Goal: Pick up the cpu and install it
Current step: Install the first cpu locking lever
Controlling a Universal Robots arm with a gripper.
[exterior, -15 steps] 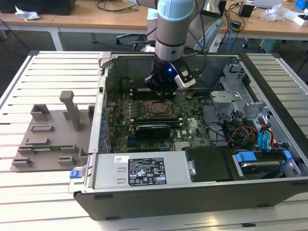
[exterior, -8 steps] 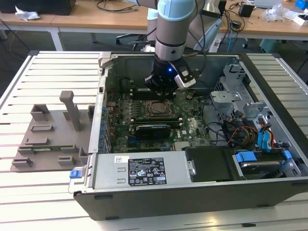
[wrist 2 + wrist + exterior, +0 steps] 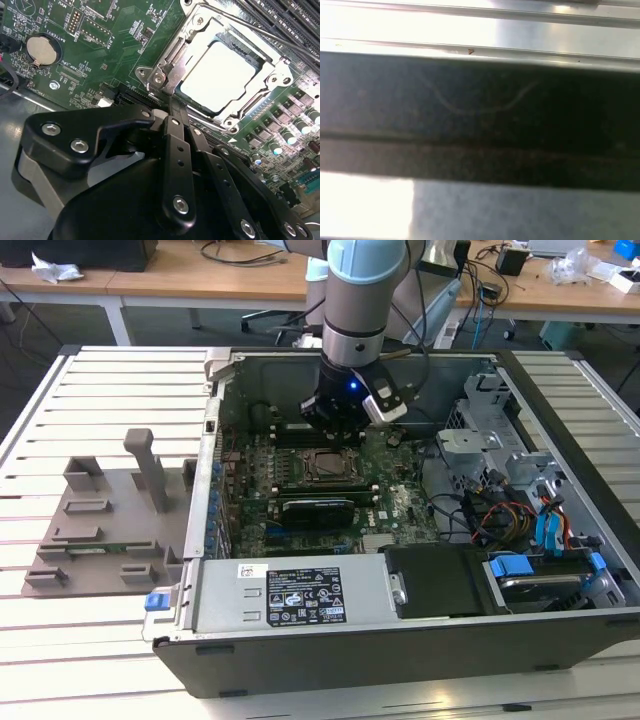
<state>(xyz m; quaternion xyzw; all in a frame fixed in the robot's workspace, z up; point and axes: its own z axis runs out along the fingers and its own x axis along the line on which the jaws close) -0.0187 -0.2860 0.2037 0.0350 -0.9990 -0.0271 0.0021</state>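
One arm, one chip, and the job looks close to done. Nearest me, low in the exterior view, is the open computer case point(image 3: 400, 640) lying on its side, with the grey plastic tray point(image 3: 100, 530) on the slatted table at mid-left.

Further in, at frame centre, the long black card point(image 3: 320, 508) sits just in front of the socket point(image 3: 328, 465). The gripper point(image 3: 340, 415) hangs just behind and above the socket, close to the board.

In the second wrist view the gripper point(image 3: 170, 107) takes up the lower half of the frame, its tip at the near edge of the metal retention frame point(image 3: 167, 62). It's shut. I see nothing held in it.

The cpu point(image 3: 220, 75) is upper right of centre in that view, silver top up, lying inside the retention frame. It looks flat and square to the frame, so I'd judge it placed. I can't tell if it's latched. The thin lever rod point(image 3: 280, 37) runs across the upper right, with memory slots point(image 3: 295, 15) beyond it.

My read on doing this step well:
- Keep motion straight up and down, with no side load on the chip or socket.
- Stay off the frame hinge and off the capacitors point(image 3: 290, 135) at right.
- Check the chip sits level on all four edges before any force goes on.
- Go slow, as clearance to the board is tight.
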